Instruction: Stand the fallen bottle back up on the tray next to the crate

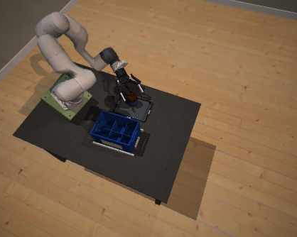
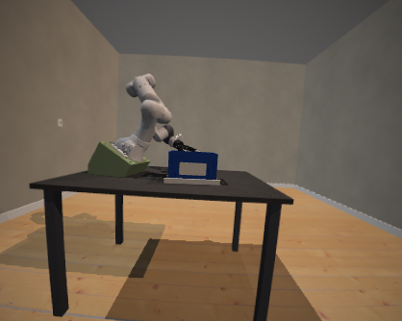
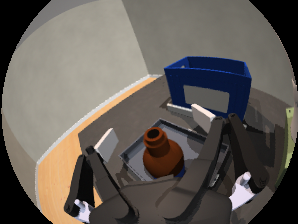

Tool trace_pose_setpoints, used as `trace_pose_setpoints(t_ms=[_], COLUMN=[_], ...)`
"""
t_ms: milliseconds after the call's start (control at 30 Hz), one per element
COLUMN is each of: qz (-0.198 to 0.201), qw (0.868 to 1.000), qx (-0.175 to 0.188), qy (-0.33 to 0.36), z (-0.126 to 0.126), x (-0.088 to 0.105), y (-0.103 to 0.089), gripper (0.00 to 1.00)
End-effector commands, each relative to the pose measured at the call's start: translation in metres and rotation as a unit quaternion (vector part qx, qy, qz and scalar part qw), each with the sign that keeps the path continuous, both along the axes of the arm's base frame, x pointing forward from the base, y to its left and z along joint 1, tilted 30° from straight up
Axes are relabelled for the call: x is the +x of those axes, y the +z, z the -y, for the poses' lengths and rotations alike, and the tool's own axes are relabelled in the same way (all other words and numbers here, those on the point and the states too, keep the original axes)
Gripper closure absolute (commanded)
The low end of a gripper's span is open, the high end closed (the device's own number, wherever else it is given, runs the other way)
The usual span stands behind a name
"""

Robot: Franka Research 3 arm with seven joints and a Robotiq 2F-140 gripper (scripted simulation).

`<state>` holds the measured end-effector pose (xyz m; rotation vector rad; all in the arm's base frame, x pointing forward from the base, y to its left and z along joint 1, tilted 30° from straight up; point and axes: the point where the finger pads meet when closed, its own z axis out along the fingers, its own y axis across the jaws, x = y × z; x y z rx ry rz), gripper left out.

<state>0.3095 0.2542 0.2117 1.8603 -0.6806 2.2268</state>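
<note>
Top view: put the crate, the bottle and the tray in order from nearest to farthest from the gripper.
1. Bottle: just ahead of the open jaws, at the tray's arm-side end.
2. Tray: beneath the bottle, reaching out beyond it.
3. Crate: past the tray, toward the picture's lower left.

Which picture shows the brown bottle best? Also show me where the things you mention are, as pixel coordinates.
The wrist view. There the brown bottle (image 1: 132,97) (image 3: 163,158) looks biggest, and you see its round open mouth. The top view shows it small, with its blue part, near one end of the tray (image 1: 146,111) (image 3: 131,157). In the exterior view you can't see it at all.
</note>
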Motion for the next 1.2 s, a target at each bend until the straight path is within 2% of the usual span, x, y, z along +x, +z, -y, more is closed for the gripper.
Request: trace_pose_setpoints(t_ms=[0, 600, 1167], qz=[0.001, 0.001, 0.001], qw=[1.000, 1.000, 1.000], qx=[0.002, 0.002, 0.002], qy=[0.001, 0.001, 0.001], z=[-0.001, -0.001, -0.001], x=[0.000, -0.002, -0.012], y=[0.000, 0.002, 0.020], gripper=[0.00, 0.00, 0.00])
